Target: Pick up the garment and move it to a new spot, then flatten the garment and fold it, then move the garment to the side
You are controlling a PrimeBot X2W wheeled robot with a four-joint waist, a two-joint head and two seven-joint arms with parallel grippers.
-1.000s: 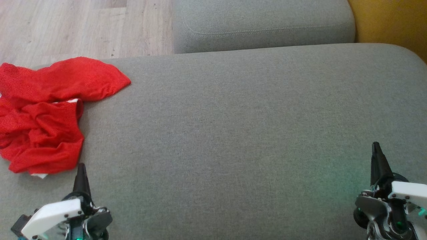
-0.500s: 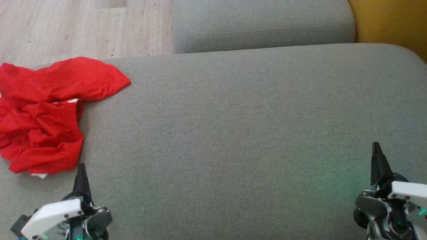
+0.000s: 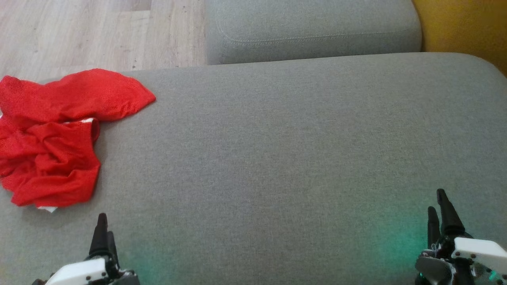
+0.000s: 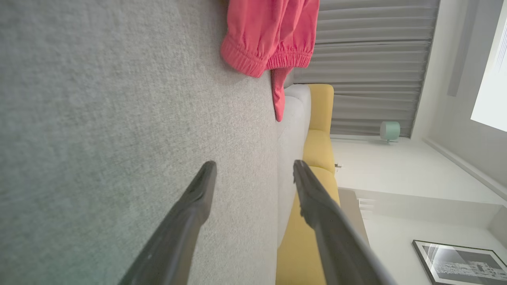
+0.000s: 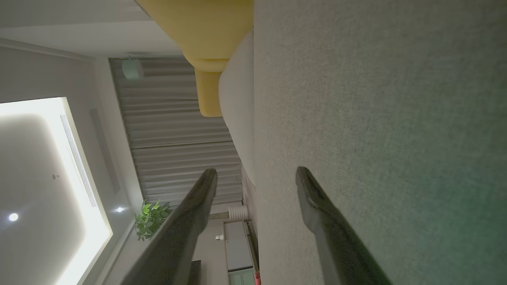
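- The crumpled bright red garment of fine dotted fabric (image 3: 51,134) lies bunched in folds at the left edge of the wide grey fabric sofa seat (image 3: 277,158). One lobe stretches toward the far edge, near the pale wooden floor (image 3: 79,31).
- Small white patches show in the middle of it and at its near corner.
- In the left wrist view the garment (image 4: 273,35) shows a gathered elastic hem, and a strip of it lies near the seat's far edge.
- The left gripper (image 4: 254,164) is just short of the garment, not touching it, with its jaws apart and empty.
- The right gripper (image 5: 256,170) is well apart at the seat's other end, jaws likewise apart over bare fabric.
- A second ago each gripper showed as a single closed spike. Now both have spread and sit lower in the head view ( (image 3: 106,227), (image 3: 436,200)).
- The garment has not moved.
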